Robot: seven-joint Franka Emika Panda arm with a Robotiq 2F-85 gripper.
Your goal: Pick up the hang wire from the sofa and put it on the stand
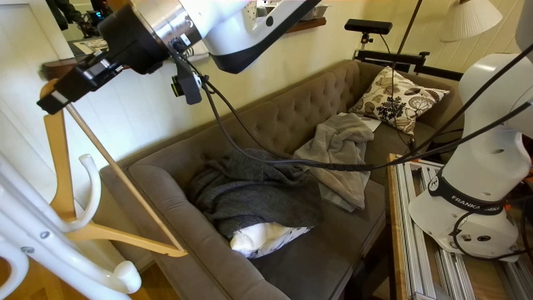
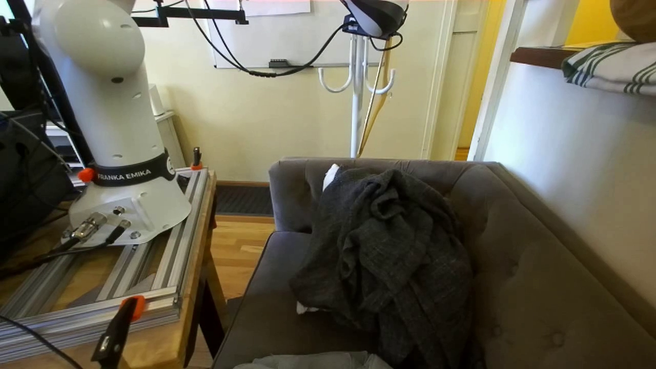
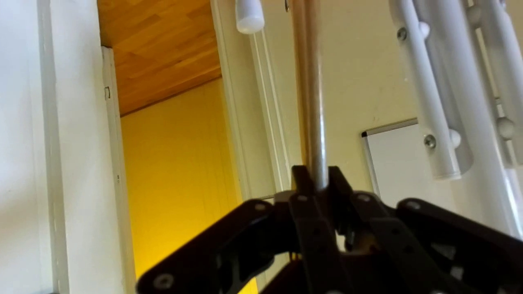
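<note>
Wooden hanger (image 1: 62,166): could fall beside the rack (image 1: 41,246) if freed early (we can't tell it's hooked).
Gripper (image 3: 318,177): clamped on hanger.

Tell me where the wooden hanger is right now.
At the left in an exterior view, the wooden hanger slants down, pinched by one bar in the black gripper, close beside the white stand.

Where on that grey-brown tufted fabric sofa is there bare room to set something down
On the sofa, the seat is bare between the crumpled dark grey woven throw, rumpled light grey blanket and front edge. It's crowded toward the back, where both cloths heap, and by the square white floral cushion.
</note>
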